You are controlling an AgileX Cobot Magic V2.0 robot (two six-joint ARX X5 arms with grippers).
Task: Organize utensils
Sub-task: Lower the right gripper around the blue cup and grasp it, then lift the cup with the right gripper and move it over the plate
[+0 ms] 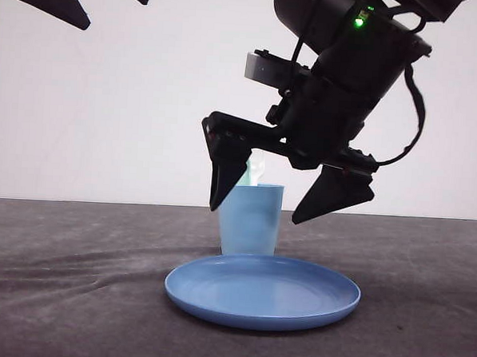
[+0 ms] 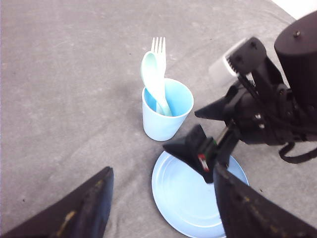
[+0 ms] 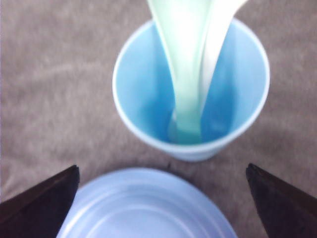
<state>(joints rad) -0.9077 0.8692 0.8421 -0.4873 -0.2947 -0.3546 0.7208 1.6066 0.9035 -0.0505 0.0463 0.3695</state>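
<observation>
The fork [image 2: 158, 47] and the spoon [image 2: 154, 74] both stand in the light blue cup [image 2: 166, 111], handles down, leaning against the same side of the rim with their heads sticking out above it. The cup sits upright on the table [image 2: 59, 89], just behind the blue plate [image 2: 183, 198], which lies bare.

The right claw [image 1: 289, 201] hangs above the plate and just in front of the cup, its jaws spread wide and holding nothing. In the right wrist view the two utensils rise out of the cup between the spread fingers [image 3: 42, 203]. The left claw [image 2: 163, 208] is raised well clear of the table, also spread and empty, looking down on the cup from one side.

Judging by how things lie, the sorting looks finished: both utensils are gathered in the cup and neither claw grips anything. The step in hand seems to be the release and pull-back of the right arm. The next move calls for lifting that claw straight up and away without brushing the utensil heads or the cup rim, since a light cup could tip easily.
</observation>
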